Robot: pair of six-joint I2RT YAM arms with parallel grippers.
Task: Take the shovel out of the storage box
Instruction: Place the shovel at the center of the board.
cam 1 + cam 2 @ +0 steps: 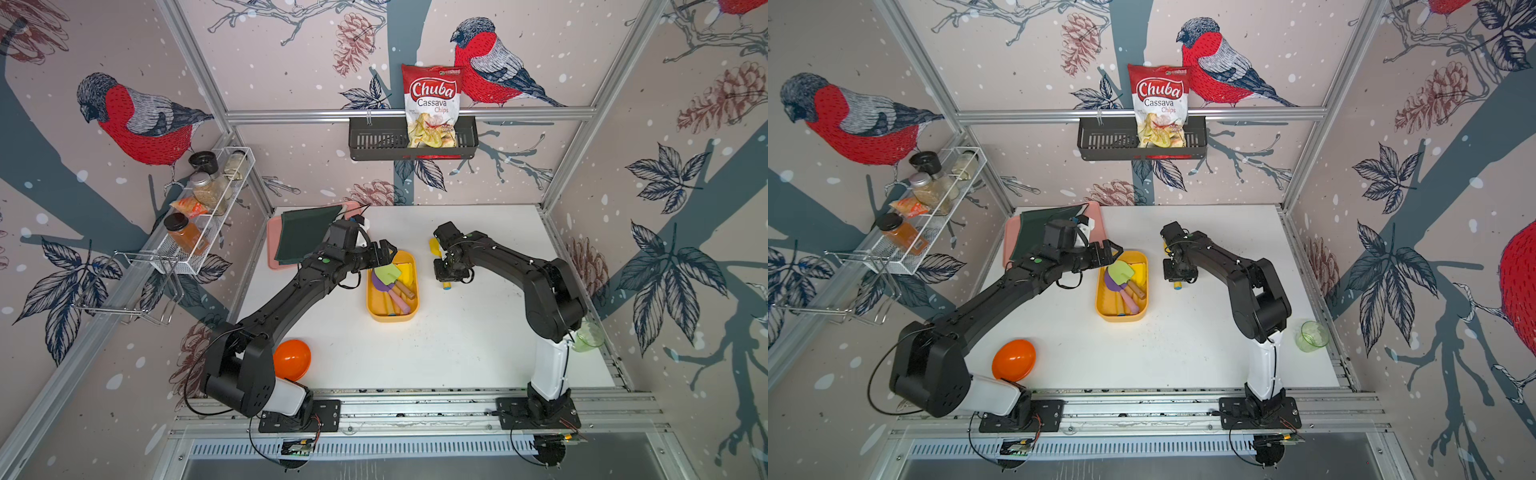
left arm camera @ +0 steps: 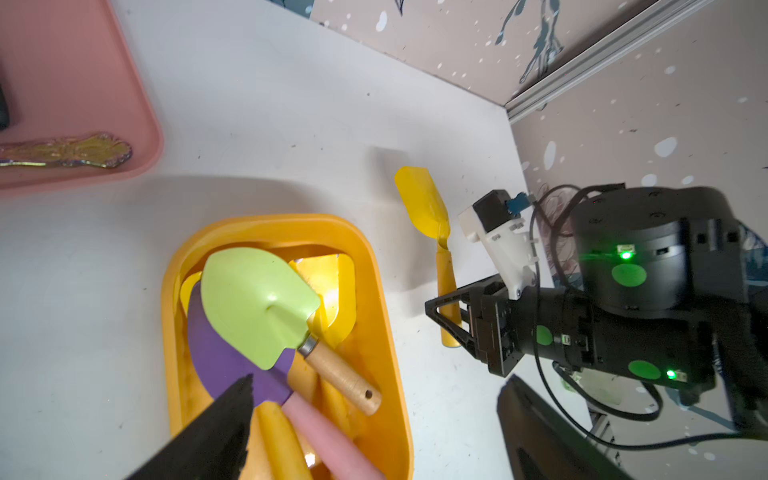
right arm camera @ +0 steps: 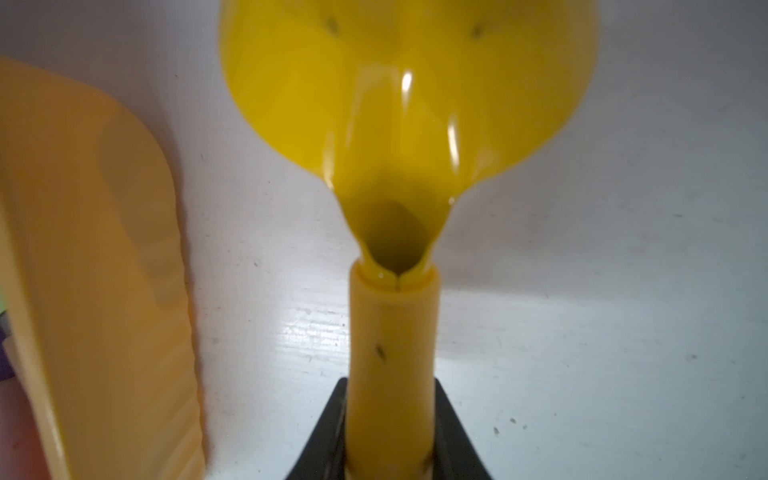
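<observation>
The yellow shovel was outside the box, just beside it, low on or just over the desk, its handle clamped in the right pincer. A green shovel lay across a purple shovel in the box. The left pincer hung over the box's far end, its jaws wide apart and holding nothing.

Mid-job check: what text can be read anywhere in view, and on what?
"Chuba": chip bag in the black wall basket.
"Cassava Chips": same bag.
Green logo and small print on the bag: too small to read.
Jars in the wire rack: labels unreadable.
</observation>
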